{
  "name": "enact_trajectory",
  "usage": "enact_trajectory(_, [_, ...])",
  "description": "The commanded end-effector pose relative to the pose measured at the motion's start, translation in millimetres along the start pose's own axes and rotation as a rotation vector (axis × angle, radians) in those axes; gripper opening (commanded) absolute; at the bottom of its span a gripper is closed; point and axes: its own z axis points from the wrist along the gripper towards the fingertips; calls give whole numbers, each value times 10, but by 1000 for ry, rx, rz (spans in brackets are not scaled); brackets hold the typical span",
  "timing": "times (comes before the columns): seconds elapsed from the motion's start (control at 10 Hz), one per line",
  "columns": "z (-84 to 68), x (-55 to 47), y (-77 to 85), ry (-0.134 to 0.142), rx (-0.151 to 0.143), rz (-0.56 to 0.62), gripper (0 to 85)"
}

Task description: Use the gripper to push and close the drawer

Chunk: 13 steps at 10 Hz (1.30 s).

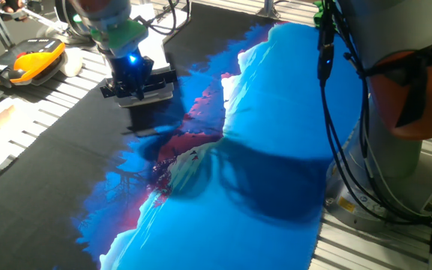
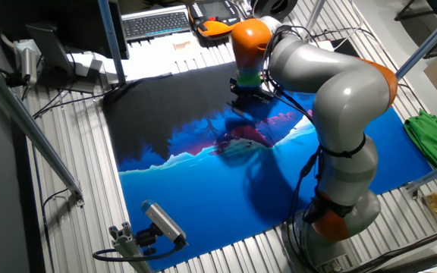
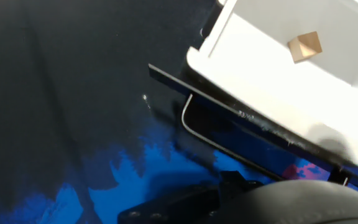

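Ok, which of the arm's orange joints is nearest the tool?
The orange joint at the wrist, directly above the tool. The other two orange ones sit farther back, at the elbow and the base.

We see a table (image 2: 74, 220) of ribbed metal slats, and most of its top is covered by a printed cloth (image 2: 203, 189), black at one end and bright blue at the other with a jagged red patch between. Taking that cloth as our mark, a keyboard (image 2: 155, 23) lies beyond its black end, an orange-and-black case (image 1: 22, 61) sits just off the same end, and a green rag (image 2: 435, 135) rests beside the blue end
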Motion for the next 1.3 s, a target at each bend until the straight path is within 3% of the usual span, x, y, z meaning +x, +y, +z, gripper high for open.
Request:
enact_trajectory(0.0, [-5,-14,0,-1,2,-2,0])
enact_trajectory(0.5, [-5,-53,-13,-16,52,-15,0])
enact_trajectory(1.2, [10,-158,-82,-20,53,-31,0])
